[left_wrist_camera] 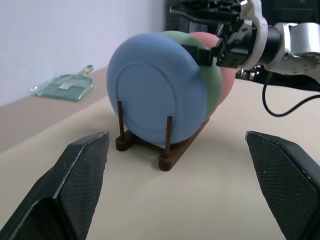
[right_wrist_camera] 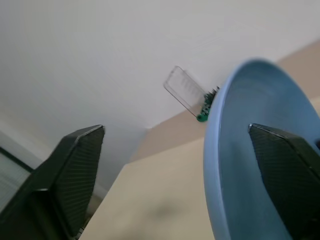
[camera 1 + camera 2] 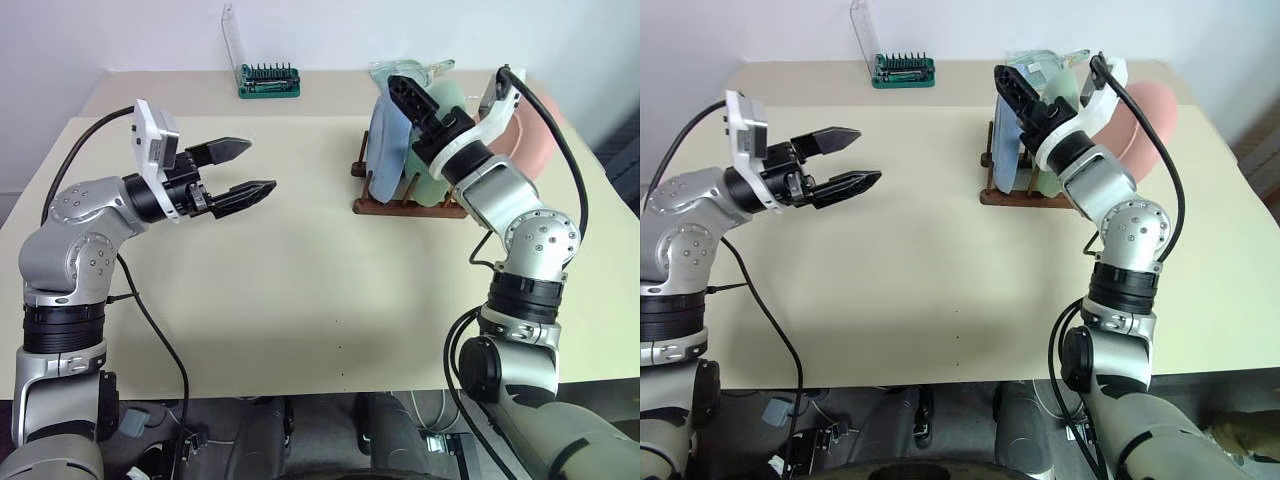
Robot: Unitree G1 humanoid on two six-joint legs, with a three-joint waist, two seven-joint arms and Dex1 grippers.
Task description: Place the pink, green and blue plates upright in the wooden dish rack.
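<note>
The blue plate [image 1: 155,85], the green plate [image 1: 211,87] and the pink plate [image 3: 530,140] stand upright side by side in the wooden dish rack [image 3: 410,208] at the table's far right. My right gripper [image 3: 418,92] is at the top of the plates with its fingers wide open. In the right wrist view the blue plate's rim [image 2: 220,150] lies between the two fingers [image 2: 75,170], and neither finger presses on it. My left gripper [image 3: 262,165] hangs open above the left half of the table, pointing toward the rack, with nothing between its fingers.
A green-and-clear bit case [image 3: 268,80] stands at the table's far edge. A clear greenish scoop-like item [image 1: 65,85] lies behind the rack. Bare table top [image 3: 300,290] stretches between the two arms and toward the near edge.
</note>
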